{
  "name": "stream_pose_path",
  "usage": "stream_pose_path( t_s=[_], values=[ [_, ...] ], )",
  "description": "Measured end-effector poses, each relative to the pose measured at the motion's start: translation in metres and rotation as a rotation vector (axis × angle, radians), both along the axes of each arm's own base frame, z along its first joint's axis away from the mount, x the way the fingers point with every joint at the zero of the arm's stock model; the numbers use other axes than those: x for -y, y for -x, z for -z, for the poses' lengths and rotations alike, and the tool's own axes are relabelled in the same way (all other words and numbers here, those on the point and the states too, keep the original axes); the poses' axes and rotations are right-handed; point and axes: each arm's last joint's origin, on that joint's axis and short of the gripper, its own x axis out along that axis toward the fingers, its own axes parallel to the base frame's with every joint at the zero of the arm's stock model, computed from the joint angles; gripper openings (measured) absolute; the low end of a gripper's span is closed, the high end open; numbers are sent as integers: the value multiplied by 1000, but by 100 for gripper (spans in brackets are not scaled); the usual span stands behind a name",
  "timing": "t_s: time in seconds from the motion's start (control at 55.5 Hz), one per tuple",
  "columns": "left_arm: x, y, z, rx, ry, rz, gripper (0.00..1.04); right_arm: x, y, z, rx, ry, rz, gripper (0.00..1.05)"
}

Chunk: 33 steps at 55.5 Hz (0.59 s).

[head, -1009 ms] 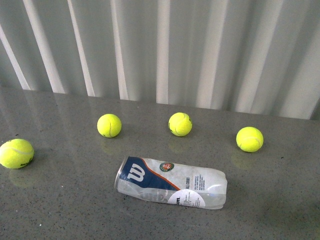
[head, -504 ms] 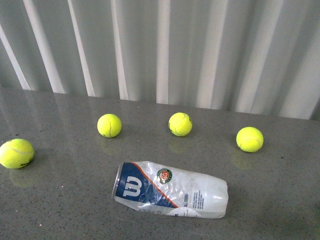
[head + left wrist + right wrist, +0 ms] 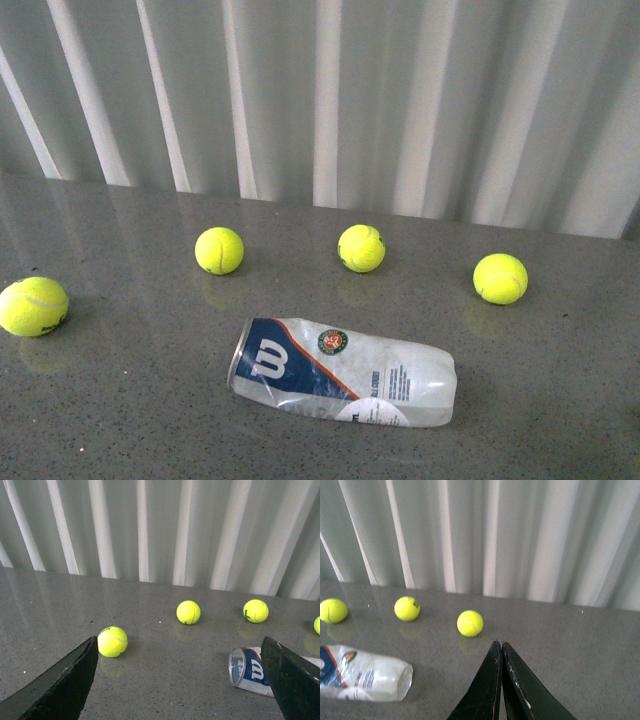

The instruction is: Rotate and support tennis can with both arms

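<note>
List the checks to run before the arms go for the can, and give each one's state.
1. The can lies on its side on the table, nothing on it: ok.
2. All four balls sit apart from the can: ok.
3. The left gripper is open: ok.
4. The right gripper is open: not ok, its fingers are pressed together.
5. Both grippers are at the can: not ok, neither touches it.

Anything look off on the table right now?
Yes: the tennis can lies on its side, empty, and its clear plastic wall looks crumpled toward the closed end. Four tennis balls sit loose on the table beyond it, none inside.
</note>
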Motion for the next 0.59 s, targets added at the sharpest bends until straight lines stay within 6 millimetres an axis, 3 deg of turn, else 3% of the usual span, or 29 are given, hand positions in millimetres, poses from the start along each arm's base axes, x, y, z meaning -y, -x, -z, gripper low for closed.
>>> stream_pose_path(
  t_s=[0.288,0.594],
  values=[
    [0,0,0,2,0,0,98,0,0,0,-2,0,0,4],
    [0,0,0,2,0,0,98,0,0,0,-2,0,0,58]
  ],
)
